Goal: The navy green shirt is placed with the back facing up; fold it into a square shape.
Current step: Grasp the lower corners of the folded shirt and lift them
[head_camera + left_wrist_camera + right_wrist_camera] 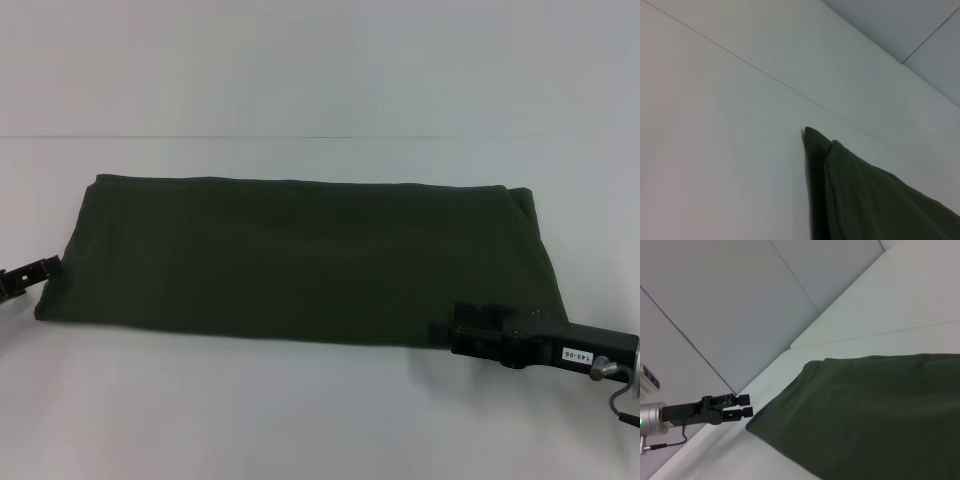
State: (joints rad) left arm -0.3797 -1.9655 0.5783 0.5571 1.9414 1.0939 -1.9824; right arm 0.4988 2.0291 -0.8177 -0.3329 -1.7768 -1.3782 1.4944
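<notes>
The navy green shirt (300, 260) lies on the white table as a long, wide folded band, plain side up. One of its layered corners (825, 150) shows in the left wrist view, and its left end (875, 415) fills the right wrist view. My left gripper (50, 268) sits low at the shirt's left edge. From the right wrist view the left gripper (749, 405) shows a wide gap between its fingers with no cloth in it, just beside the shirt's corner. My right gripper (435, 332) rests at the shirt's front edge near the right end.
The white table (300, 420) extends in front of and behind the shirt, with a seam line (200, 137) across the back. A grey wall (715, 300) rises beyond the left end of the table.
</notes>
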